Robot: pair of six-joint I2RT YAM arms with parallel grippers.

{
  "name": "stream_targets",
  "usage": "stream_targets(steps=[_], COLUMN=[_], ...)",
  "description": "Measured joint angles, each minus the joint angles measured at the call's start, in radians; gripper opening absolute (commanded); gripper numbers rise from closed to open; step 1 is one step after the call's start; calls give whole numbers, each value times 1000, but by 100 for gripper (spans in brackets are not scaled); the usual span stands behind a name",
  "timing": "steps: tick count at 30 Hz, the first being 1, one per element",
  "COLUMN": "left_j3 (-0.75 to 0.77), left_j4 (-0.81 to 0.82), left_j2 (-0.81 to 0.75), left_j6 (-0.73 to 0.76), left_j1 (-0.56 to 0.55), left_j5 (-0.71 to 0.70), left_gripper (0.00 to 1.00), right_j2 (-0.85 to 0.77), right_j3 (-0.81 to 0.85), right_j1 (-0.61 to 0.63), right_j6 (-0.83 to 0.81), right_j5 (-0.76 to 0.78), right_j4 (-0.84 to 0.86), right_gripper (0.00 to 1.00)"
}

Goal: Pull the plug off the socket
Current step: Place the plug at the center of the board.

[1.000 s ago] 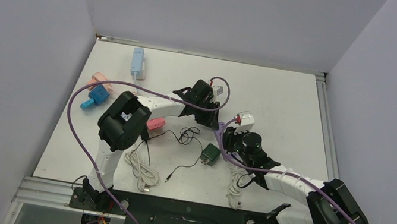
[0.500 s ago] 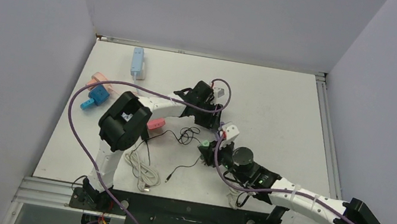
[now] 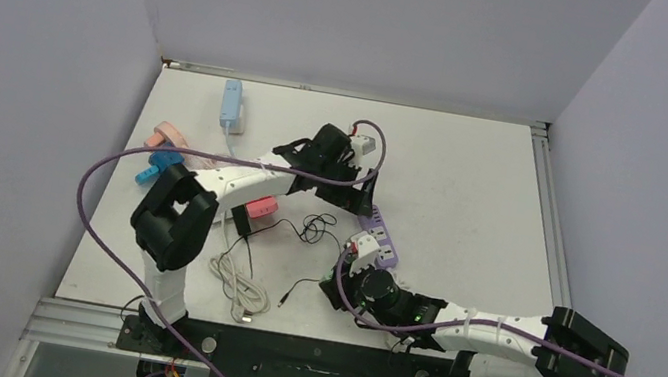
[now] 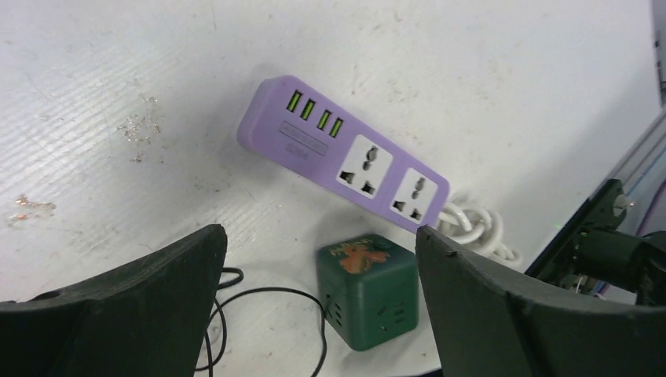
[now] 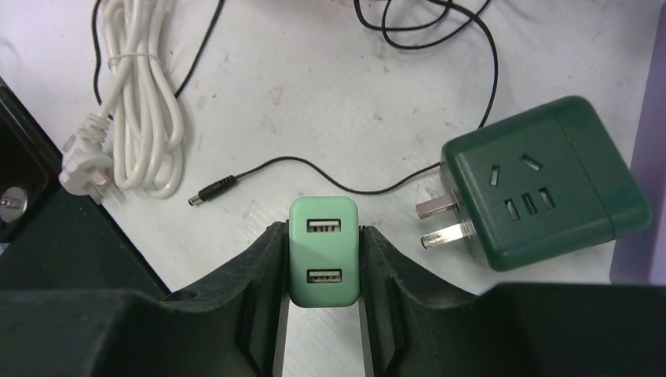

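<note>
Overhead, the purple power strip (image 3: 378, 233) lies on the white table (image 3: 471, 190), its long axis running diagonally from far left to near right. The left gripper (image 3: 357, 195) hangs just beside its far end. The right gripper (image 3: 336, 278) sits low by its near end. A speck of green shows at its tip, too small to read from this view.

From the left wrist, the two black fingers (image 4: 141, 306) stand spread wide with nothing between them. Beyond them the strip slants from upper left to lower right, with four USB ports at its upper end, then two sockets facing up. Its white cord (image 4: 475, 224) is bundled at the lower end. A dark green cube adapter (image 4: 367, 290) rests just beside the strip's near side.

From the right wrist, the fingers are closed on the plug (image 5: 324, 251), a pale green USB charger pinched by its two long sides. Its long axis runs in line with the fingers. The face with its two stacked ports points back at the camera, and its prong end is hidden. It sits apart from the strip, which shows only at the right edge. The cube adapter lies between them, its two prongs pointing toward the plug. A black cable (image 5: 314, 169) and a coiled white cable (image 5: 137, 118) lie on the table to the left.
</note>
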Motion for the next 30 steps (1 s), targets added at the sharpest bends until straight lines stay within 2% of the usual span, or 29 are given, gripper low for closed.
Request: stream_targets(steps=[5, 10, 16, 20, 22, 30], left_j3=[-49, -91, -101, -106, -106, -113], left_j4=[26, 51, 53, 46, 37, 13], left_j2=[-149, -245, -274, -294, -311, -414], left_j6=[0, -16, -25, -23, -17, 29], left_j1=[34, 121, 182, 183, 184, 204], left_j5=[6, 1, -22, -35, -53, -172], left_gripper=[90, 90, 90, 91, 92, 97], right_j2=[46, 59, 58, 55, 40, -61], right_j3=[-8, -10, -10, 13, 45, 252], right_j1=[16, 24, 29, 42, 57, 101], right_j6=[39, 57, 61, 58, 53, -4], right_j5=[26, 51, 80, 92, 109, 251], right_j4=[14, 13, 2, -49, -95, -278], right_gripper=[36, 55, 65, 77, 83, 97])
